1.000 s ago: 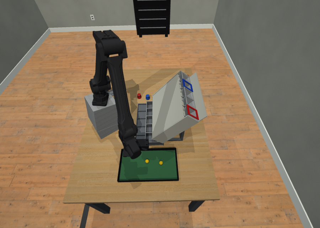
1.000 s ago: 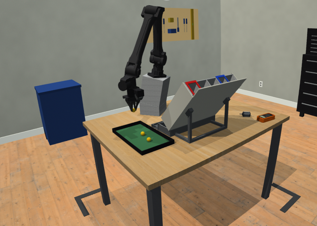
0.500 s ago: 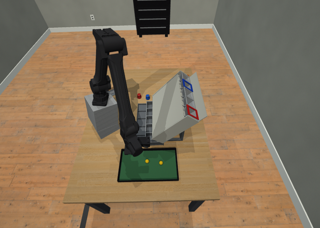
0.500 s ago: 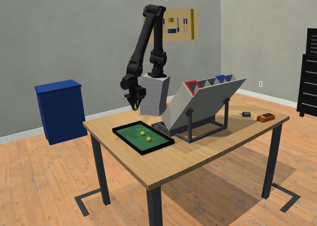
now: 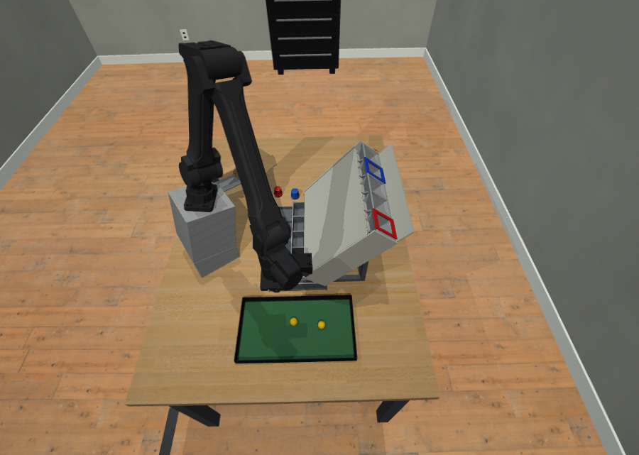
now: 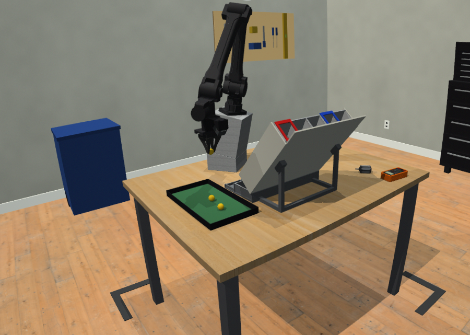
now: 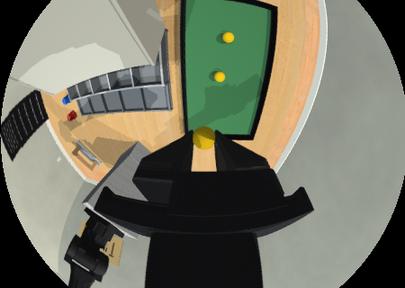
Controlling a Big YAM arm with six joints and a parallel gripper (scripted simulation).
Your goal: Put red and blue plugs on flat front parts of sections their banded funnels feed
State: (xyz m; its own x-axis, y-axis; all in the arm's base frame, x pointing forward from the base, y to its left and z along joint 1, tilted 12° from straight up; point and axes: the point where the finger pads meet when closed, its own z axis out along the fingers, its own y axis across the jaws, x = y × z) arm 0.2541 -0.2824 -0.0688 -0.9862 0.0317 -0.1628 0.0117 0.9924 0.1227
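Observation:
My gripper (image 6: 210,151) (image 7: 203,134) is shut on a yellow marble (image 6: 211,151) (image 7: 203,138), high above the table beside the tray's end. Two more marbles lie in the green tray (image 5: 355,336) (image 6: 189,207) (image 7: 184,65). The red plug (image 5: 277,191) (image 7: 71,115) and blue plug (image 5: 295,193) (image 7: 66,100) stand on the table beyond the far end of the sections (image 5: 297,225) (image 7: 132,98). The red-banded funnel (image 5: 375,221) (image 6: 283,122) is at the near end of the cover's top. The blue-banded funnel (image 5: 367,167) (image 6: 326,114) is nearer the far end. The pipes are hidden.
The sloped grey cover (image 5: 330,202) (image 6: 304,160) stands on a dark frame (image 6: 281,191) and overhangs the sections. The arm's grey pedestal (image 5: 211,233) (image 6: 227,160) is at the table's side. An orange meter (image 6: 394,174) and a dark tool (image 6: 365,169) lie behind the cover.

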